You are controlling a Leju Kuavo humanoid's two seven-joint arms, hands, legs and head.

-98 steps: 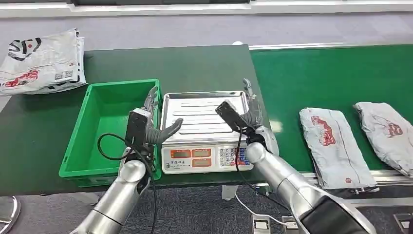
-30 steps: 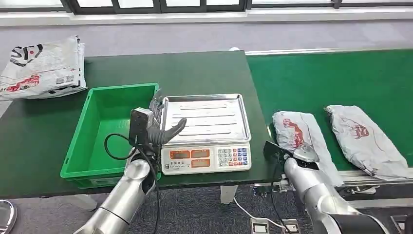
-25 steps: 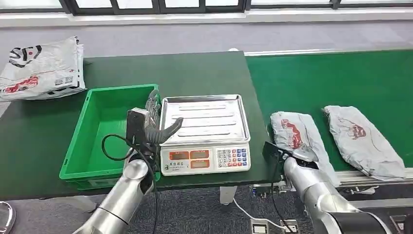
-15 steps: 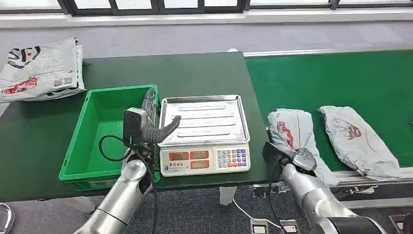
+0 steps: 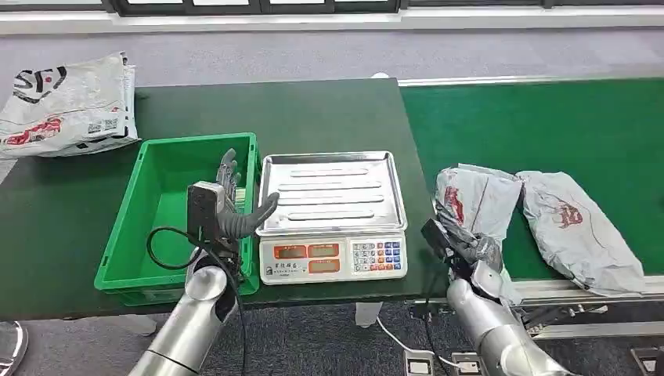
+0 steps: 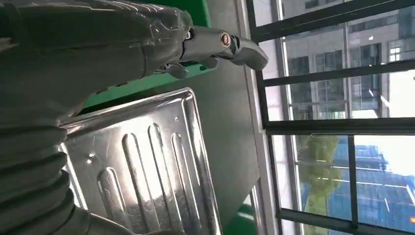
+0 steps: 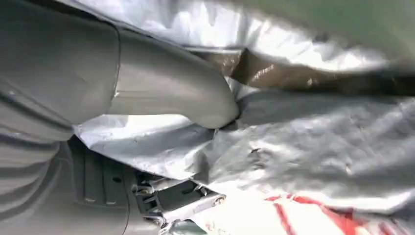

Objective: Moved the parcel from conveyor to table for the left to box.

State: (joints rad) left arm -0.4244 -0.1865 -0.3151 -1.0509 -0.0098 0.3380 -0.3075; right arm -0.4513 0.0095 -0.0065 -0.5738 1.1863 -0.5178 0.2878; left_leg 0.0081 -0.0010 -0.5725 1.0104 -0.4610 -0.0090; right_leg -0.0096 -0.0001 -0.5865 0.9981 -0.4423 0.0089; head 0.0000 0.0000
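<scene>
The step in hand is the pick-up. The right hand [image 5: 463, 244] grips the near end of a grey parcel [image 5: 478, 200] on the green conveyor [image 5: 548, 117]. In the right wrist view its thick thumb [image 7: 195, 100] presses into the bag and the darker fingers [image 7: 166, 196] sit under a fold, so the hand is clamped on the parcel. The near end is bunched up and looks a little raised, but most of the bag seems to lie on the belt, close by the counter's edge. A second parcel [image 5: 579, 231] lies just beside it, and the two touch or overlap at the far end.

My guess is that the next move is to lift the bag clear and carry it left to the dark counter [image 5: 313, 110], likely onto the scale [image 5: 333, 215]. The bag is floppy, so it will sag and could drag the other parcel with it.

The left hand [image 5: 227, 207] holds nothing. Its fingers are spread apart, and it hovers between the green bin [image 5: 129, 235] and the scale, waiting.

The parcels are soft plastic bags, grey, crinkly and shiny, with red marks. The scale has a flat silver metal tray [image 6: 147, 166] with long ridges, and buttons on the front. The bin is hard green plastic with straight walls. More white bags [image 5: 66, 98] lie in a pile at the far left corner of the counter.
</scene>
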